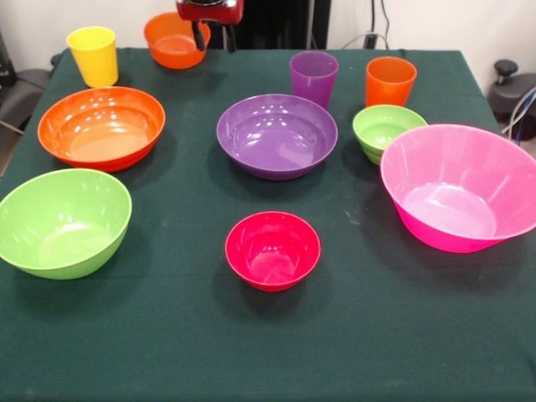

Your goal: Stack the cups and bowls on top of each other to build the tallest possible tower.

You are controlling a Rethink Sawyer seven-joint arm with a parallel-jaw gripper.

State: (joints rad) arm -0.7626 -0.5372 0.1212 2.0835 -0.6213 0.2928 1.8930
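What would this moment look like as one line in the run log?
gripper: open, empty, above small orange bowl at table's far edge | small red-magenta bowl: empty, alone | cups, other bowls: all separate | tower: not started

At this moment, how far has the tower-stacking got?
Nothing is stacked: all glossy plastic bowls and tapered cups stand apart on the green cloth. The gripper hangs empty above the small orange bowl. The small red-magenta bowl sits alone. All stacking remains.

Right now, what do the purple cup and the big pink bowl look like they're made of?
Purple cup: likely thin plastic, translucent, since light passes through its wall. Big pink bowl: likely glossy, opaque moulded plastic, with bright highlights on its smooth inside.
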